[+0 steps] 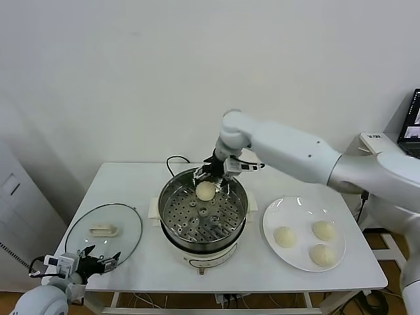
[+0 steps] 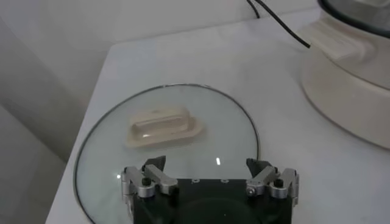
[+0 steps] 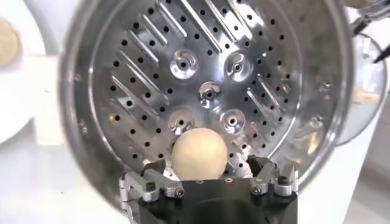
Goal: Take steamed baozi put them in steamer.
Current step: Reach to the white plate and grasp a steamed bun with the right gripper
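Observation:
One pale steamed baozi (image 1: 205,190) lies on the perforated tray at the far side of the shiny steamer (image 1: 172,197). My right gripper (image 1: 210,178) hangs just over it, open. In the right wrist view the fingers stand spread on either side of the baozi (image 3: 197,152), clear of it, and the right gripper (image 3: 206,165) holds nothing. Three more baozi (image 1: 284,236) lie on the white plate (image 1: 298,209) to the steamer's right. My left gripper (image 1: 105,261) waits open at the table's front left corner, over the glass lid's near edge.
The round glass lid (image 1: 128,226) with its white handle (image 2: 161,126) lies flat left of the steamer. The steamer's white base (image 2: 347,85) is under it and the black cord (image 1: 174,161) is behind it. A laptop (image 1: 413,125) stands off the table at the far right.

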`<state>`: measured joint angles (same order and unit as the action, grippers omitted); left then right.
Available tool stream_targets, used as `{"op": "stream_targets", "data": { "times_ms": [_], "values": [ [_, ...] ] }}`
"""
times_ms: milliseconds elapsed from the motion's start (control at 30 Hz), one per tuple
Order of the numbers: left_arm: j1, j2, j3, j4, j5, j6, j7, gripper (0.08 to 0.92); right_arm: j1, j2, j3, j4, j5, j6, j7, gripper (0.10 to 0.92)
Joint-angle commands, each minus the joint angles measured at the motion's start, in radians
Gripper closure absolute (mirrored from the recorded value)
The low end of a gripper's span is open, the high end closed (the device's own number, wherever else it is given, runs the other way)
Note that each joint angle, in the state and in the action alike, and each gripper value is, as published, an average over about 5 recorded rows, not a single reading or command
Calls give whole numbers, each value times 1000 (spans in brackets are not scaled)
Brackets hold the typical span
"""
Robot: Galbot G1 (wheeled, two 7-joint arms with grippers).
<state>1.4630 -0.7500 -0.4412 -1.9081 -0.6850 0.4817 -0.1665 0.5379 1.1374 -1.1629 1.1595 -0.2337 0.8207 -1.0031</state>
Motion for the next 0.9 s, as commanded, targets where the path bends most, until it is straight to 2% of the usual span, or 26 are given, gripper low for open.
{"op": "stream_targets", "data": {
  "times_ms": [33,200,333,567,900],
  "values": [
    [0,1,2,-4,0,0,0,177,277,-180,-274,20,496,-423,-118,203],
    [-2,0,2,-14,0,0,1,177,349,-284,-442,64,688,-624,-139,203],
    [-1,1,1,-17,0,-1,2,177,345,-365,-512,104,761,-712,-131,203],
    [1,-3,-2,-19,-1,-4,2,177,239,-472,-506,173,783,-786,-78,203],
    [3,-9,-17,-21,-1,-2,0,177,33,-485,-385,170,768,-864,8,203]
  ]
}}
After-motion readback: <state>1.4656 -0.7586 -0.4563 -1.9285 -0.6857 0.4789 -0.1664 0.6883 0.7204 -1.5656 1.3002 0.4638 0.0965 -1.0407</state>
